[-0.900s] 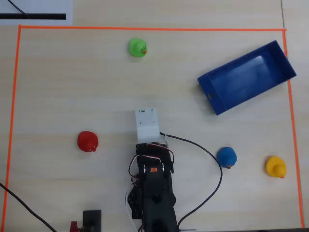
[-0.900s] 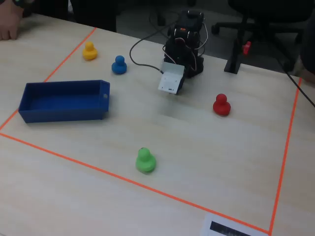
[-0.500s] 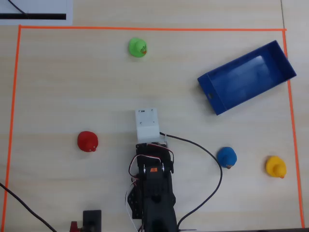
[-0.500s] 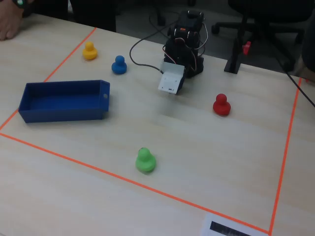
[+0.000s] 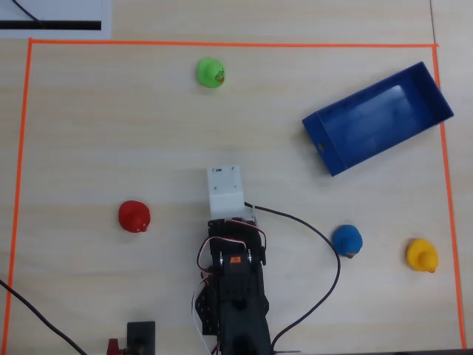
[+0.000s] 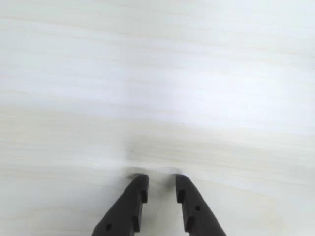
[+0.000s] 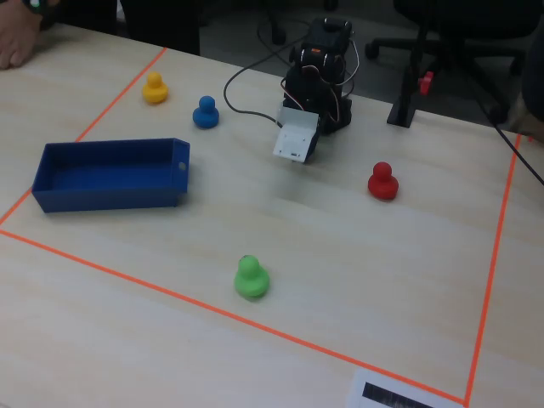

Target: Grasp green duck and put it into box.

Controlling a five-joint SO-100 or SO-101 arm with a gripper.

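The green duck stands alone on the pale wooden table near the far tape line in the overhead view. In the fixed view it is in the foreground. The dark-blue box lies empty at the upper right of the overhead view and at the left of the fixed view. My gripper shows in the wrist view as two black fingers held a little apart with nothing between them, over bare table. In the overhead view the white wrist housing covers it, well short of the duck.
A red duck sits left of the arm. A blue duck and a yellow duck sit to its right. Orange tape frames the work area. A black cable loops beside the arm.
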